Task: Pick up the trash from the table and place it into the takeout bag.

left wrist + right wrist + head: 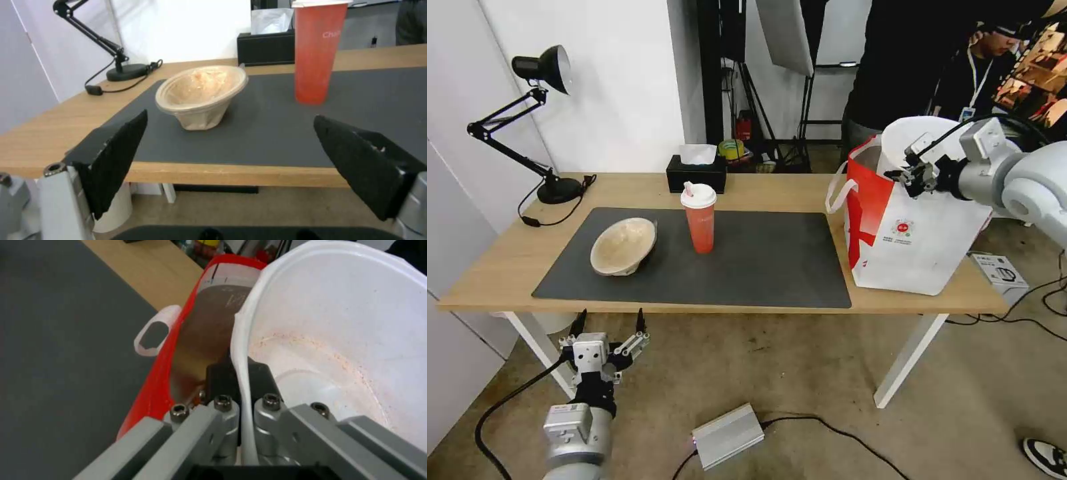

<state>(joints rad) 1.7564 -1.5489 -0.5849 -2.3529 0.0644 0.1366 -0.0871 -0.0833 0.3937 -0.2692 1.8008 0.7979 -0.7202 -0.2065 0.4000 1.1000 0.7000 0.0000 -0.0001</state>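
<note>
Red cup (700, 225), beige bowl (623, 245), dark grey mat (760, 267).

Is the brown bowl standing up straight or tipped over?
Standing up. The beige bowl stands on its base on the dark mat, its open mouth facing up, beside the upright red cup.

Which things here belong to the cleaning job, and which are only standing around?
Job:
white bowl, pinched at its rim by the right gripper over the takeout bag
red cup
beige bowl
table

Not job:
desk lamp
tissue box
left gripper, open, below table edge
</note>
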